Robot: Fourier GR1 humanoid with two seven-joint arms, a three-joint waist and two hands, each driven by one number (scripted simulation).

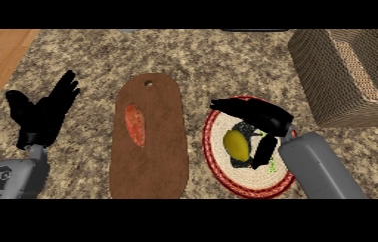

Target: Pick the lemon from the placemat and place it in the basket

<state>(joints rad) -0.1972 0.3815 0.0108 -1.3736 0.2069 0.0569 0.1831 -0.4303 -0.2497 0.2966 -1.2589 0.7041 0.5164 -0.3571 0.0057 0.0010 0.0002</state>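
The yellow lemon (235, 143) lies on a round woven placemat with a red rim (215, 158), right of centre. My right hand (264, 116) hangs over the mat's upper right part. Its fingers stretch left above the lemon and its thumb (264, 153) points down just right of it. The hand is open and the lemon sits in the gap, unheld. The brown woven basket (336, 76) stands at the upper right, beyond the hand. My left hand (40, 113) rests open at the far left, fingers up.
A long brown cutting board (151, 156) lies left of the placemat, with an orange-red vegetable (135, 125) on it. Speckled stone counter surrounds everything. A wooden strip (13, 48) shows at the upper left corner.
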